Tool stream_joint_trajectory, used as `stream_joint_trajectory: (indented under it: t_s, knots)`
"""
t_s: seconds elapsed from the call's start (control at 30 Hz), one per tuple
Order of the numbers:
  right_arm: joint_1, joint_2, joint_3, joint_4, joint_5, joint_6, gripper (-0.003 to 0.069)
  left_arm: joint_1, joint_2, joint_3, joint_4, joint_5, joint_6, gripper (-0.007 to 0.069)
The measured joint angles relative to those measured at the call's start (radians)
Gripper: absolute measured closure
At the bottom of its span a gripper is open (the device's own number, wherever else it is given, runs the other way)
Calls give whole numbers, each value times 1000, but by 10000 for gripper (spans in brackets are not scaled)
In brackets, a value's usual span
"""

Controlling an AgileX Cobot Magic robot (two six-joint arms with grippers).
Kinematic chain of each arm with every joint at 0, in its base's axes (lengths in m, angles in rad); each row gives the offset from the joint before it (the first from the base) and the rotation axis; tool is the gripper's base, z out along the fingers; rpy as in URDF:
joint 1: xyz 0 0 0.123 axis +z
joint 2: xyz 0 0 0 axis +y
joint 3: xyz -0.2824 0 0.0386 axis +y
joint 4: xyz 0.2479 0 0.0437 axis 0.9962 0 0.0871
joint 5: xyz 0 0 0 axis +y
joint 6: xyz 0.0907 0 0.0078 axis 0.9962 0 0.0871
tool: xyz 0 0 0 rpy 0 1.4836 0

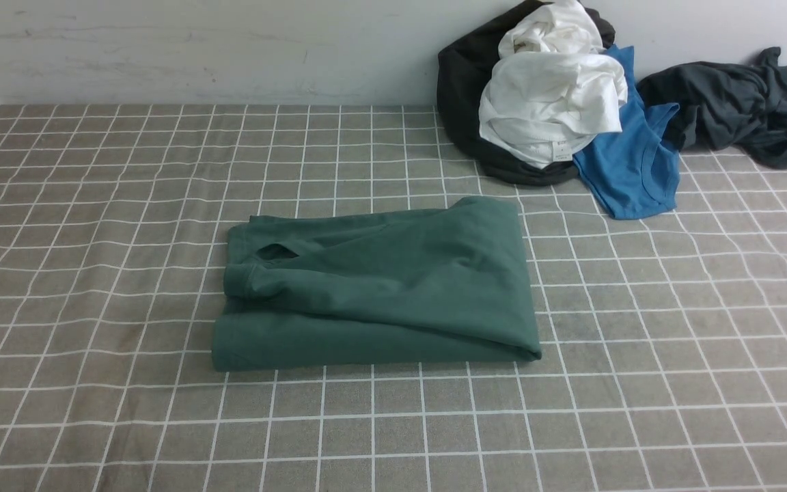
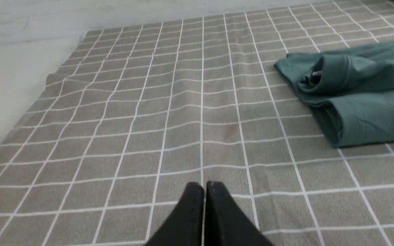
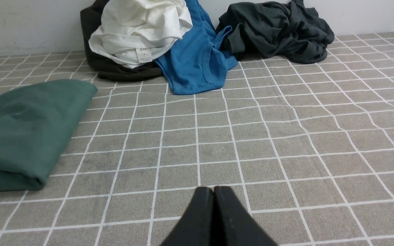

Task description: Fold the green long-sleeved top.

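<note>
The green long-sleeved top (image 1: 380, 283) lies folded into a compact rectangle in the middle of the checked cloth, with a cuffed sleeve end showing at its left side. It also shows in the left wrist view (image 2: 357, 99) and in the right wrist view (image 3: 22, 130). My left gripper (image 2: 204, 186) is shut and empty, over bare cloth well apart from the top's left end. My right gripper (image 3: 213, 189) is shut and empty, over bare cloth apart from the top's right end. Neither gripper shows in the front view.
A pile at the back right by the wall holds a black garment (image 1: 462, 89), a white garment (image 1: 550, 96) and a bright blue shirt (image 1: 629, 164). A dark grey garment (image 1: 742, 106) lies further right. The checked cloth (image 1: 93, 205) ends at the wall.
</note>
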Motion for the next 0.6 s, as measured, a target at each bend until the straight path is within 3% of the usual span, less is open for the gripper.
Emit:
stream_joint_trajectory:
  t_s: [0.2,0.6]
  knots:
    - [0,0,0,0,0,0,673,-46,0,-1,12,22,-2,631]
    - [0,0,0,0,0,-3,673,-48,0,-1,12,22,-19,631]
